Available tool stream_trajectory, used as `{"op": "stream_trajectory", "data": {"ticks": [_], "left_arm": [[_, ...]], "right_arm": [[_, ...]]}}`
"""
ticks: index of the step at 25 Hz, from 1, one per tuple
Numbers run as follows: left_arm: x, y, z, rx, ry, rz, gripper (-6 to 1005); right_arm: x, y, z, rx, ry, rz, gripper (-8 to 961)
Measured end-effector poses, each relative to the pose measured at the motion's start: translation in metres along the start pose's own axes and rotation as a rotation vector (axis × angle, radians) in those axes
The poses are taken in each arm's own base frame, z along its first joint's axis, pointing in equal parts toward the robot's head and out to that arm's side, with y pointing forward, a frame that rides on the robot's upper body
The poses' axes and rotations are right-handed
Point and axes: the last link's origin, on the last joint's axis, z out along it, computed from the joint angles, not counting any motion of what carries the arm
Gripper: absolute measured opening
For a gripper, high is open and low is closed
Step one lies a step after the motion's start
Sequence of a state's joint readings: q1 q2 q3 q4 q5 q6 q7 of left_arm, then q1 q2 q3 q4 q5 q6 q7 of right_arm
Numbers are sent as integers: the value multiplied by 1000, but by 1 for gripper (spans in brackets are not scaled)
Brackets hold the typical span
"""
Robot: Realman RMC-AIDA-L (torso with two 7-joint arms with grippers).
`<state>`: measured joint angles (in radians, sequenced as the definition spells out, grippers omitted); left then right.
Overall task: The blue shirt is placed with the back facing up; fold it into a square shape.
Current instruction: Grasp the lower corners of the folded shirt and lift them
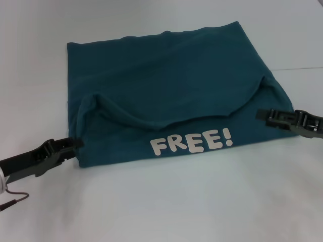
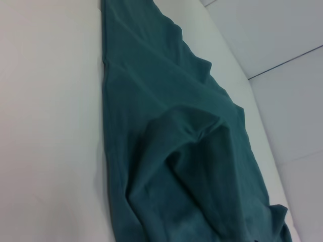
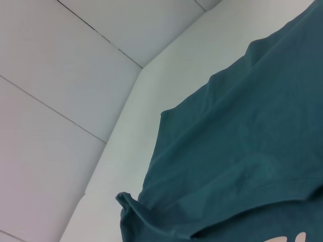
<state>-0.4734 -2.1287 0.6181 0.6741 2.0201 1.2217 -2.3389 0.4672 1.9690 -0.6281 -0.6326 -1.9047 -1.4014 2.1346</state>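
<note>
Folding is well along: the blue shirt lies in the middle of the white table as a rough rectangle, its near portion turned over so the white "FREE!" lettering faces up at about 6 o'clock on the cloth. Above the lettering a curved, sagging edge of fabric runs across from 9 to 3 o'clock, not yet flat. I judge this as the last fold, bringing the near layer up over the rest to square the bundle.

My left fingers sit at the shirt's 8 o'clock corner, low and nearly level with the table, tips right at the cloth edge where it bunches upward. They are part open at that corner, not pinched on it. My right fingers meet the shirt at 3 o'clock, where the fabric rises to a small peak at the tips; they are open, not clamped on it.

Next, I think both sides must travel together toward 12 o'clock at an even height, so the slack edge draws taut and lands square rather than skewed.
</note>
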Motion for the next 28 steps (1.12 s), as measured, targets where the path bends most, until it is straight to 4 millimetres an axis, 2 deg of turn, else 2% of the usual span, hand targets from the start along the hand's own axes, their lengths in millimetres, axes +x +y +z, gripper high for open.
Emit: {"op": "stream_trajectory", "data": {"ticks": [8,20,28], "left_arm": [[4,-6,3,38,42,-17,467],[-3,-14,19,95,37,39,465],[-4,-9,27,83,22,38,469]], "right_arm": [[1,-1,0,2,-8,6,702],[-3,1,2,-2,-18,-5,702],[-6,-2,2,20,-29,-9,702]]}}
